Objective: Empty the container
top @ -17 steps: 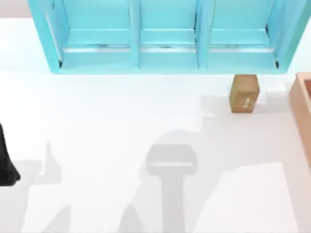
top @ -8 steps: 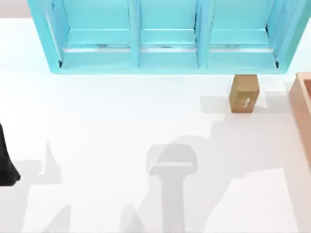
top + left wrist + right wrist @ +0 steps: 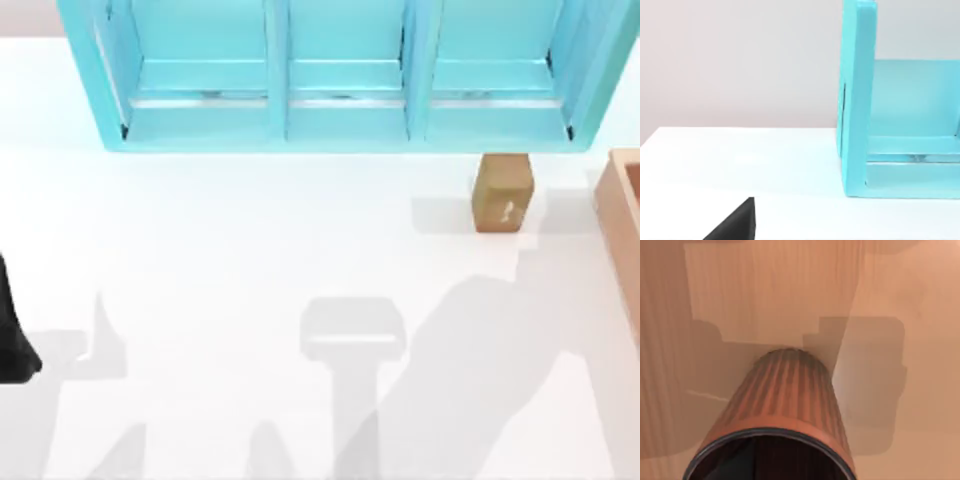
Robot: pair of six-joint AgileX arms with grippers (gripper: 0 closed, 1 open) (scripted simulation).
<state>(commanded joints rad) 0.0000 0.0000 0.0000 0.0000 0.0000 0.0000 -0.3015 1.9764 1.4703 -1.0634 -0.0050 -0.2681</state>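
1. Container [image 3: 622,230]: we are seeing a wooden box lying at the table's right edge, cut off by the top view's border, its darker inside facing up.
2. Cup [image 3: 785,415]: in the right wrist view we are looking down on a ribbed orange-brown cylinder with a dark rim, resting on the container's wooden floor [image 3: 765,295]. We cannot tell whether anything is touching it.
3. Block [image 3: 502,192]: a small tan block with a white mark is standing just in front of the shelf's right bay, near the container but apart from it.
4. Shelf [image 3: 340,75]: a turquoise three-bay unit is occupying the far side of the table [image 3: 250,250].
5. Left arm [image 3: 12,335]: it is sitting at the table's left edge; we cannot tell how its jaws stand.
6. Right gripper: we cannot tell how its jaws stand either.
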